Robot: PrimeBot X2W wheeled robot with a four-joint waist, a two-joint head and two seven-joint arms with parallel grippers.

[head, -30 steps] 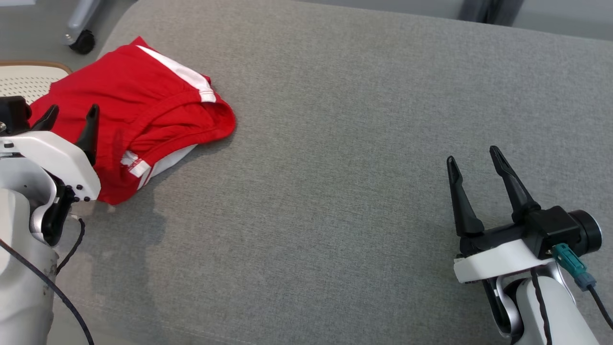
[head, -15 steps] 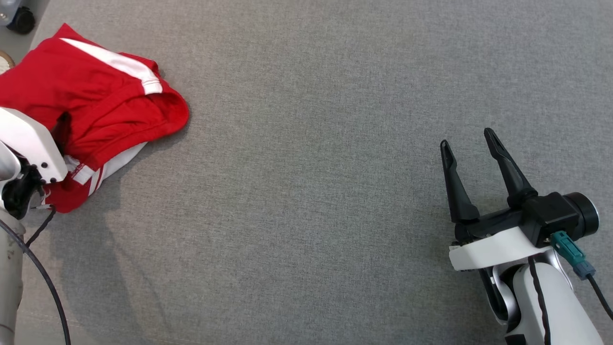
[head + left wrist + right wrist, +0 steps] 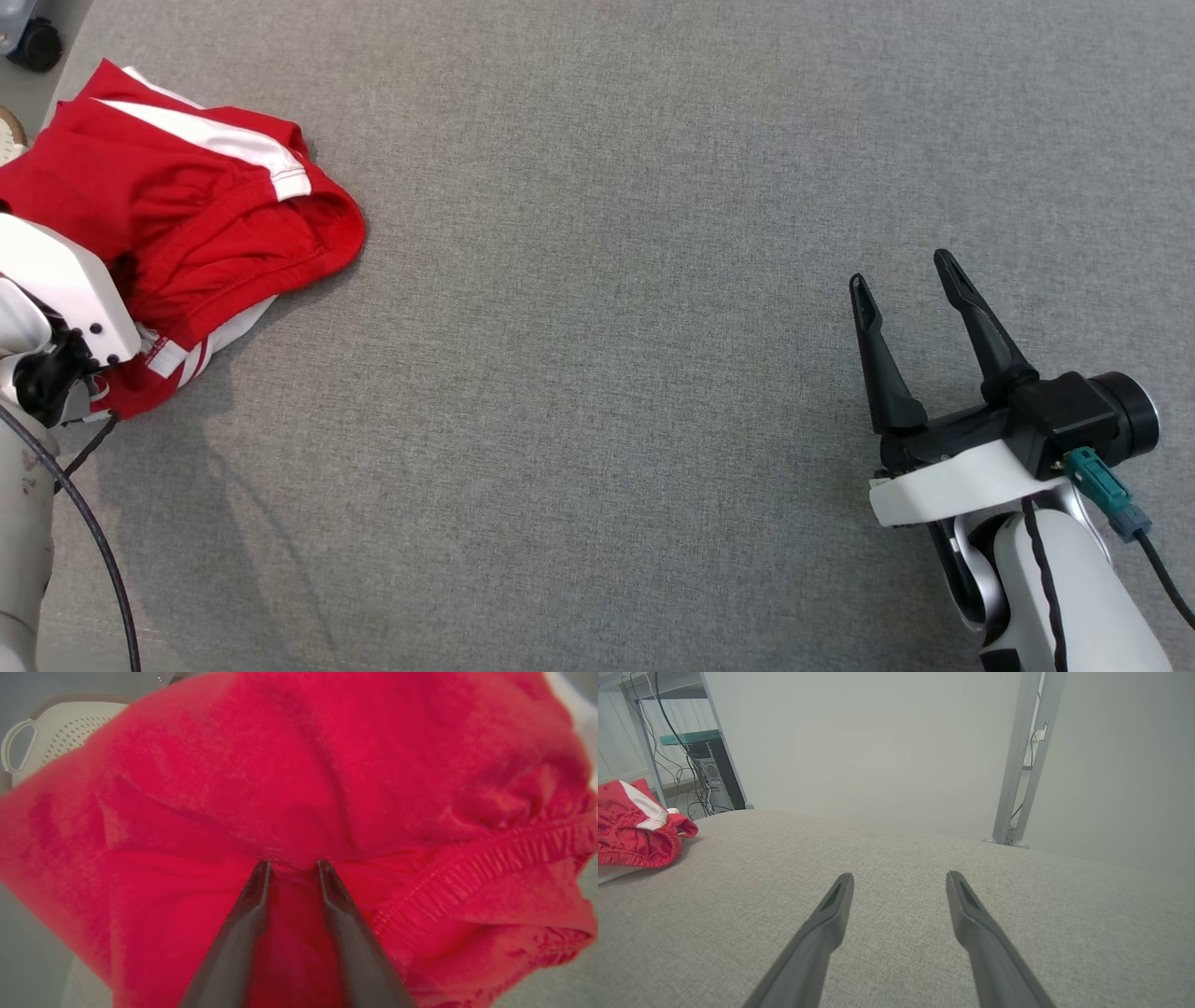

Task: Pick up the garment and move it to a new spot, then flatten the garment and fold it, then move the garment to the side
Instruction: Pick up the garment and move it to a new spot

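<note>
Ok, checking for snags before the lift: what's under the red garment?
Grey cushion shows around the garment, a white perforated container past its edge. Directly beneath it is covered.

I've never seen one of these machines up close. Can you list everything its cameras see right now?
garment: one, red with white stripes, crumpled at the surface's far left
surface: one, grey fabric, under the garment
perforated basket: one, off-white, beyond the garment
caster wheel: one, black, on the floor past the far left corner
metal posts: two, grey, by the wall
computer tower: one, dark, among cables
left end effector: one, dark fingers, tips pressed into the garment, grip unclear
right end effector: one, dark fingers, open, over bare surface at the right
</note>
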